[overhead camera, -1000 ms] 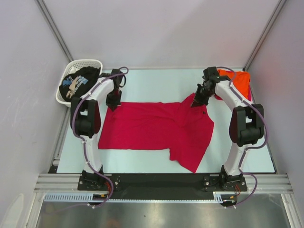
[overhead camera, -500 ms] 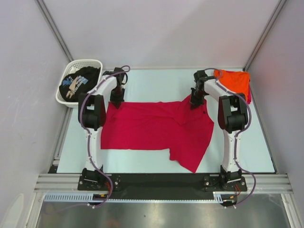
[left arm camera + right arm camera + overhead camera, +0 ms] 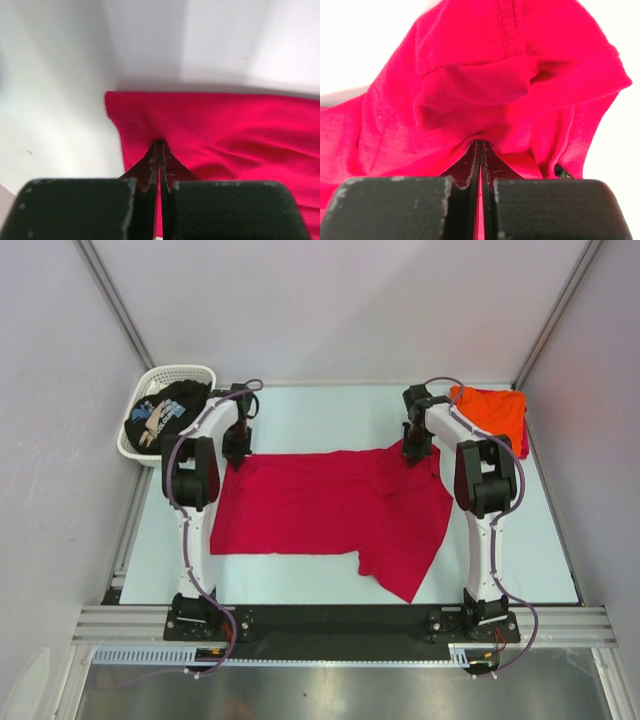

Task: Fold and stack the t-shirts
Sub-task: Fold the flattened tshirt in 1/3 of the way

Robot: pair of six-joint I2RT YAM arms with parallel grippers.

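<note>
A crimson-red t-shirt (image 3: pixel 320 508) lies spread across the table's middle, one part trailing toward the front right. My left gripper (image 3: pixel 238 453) is shut on its far left corner; the left wrist view shows red cloth (image 3: pixel 225 135) pinched between the closed jaws (image 3: pixel 158 146). At the far right edge of the same shirt, my right gripper (image 3: pixel 416 451) is shut on bunched fabric (image 3: pixel 480 90), its fingertips (image 3: pixel 479 145) pressed together. An orange t-shirt (image 3: pixel 494 410) lies folded at the back right corner. The black printed t-shirt (image 3: pixel 160 414) sits in the basket.
A white lattice basket (image 3: pixel 185 374) stands at the back left, just off the table's corner. Pale walls enclose the table on three sides. Both arm bases (image 3: pixel 200 615) are bolted along the black rail at the front edge.
Both arms have straightened and drawn in toward the back, and both grippers have closed fully on the red shirt's far edge. The shirt's far edge has shifted slightly backward.
</note>
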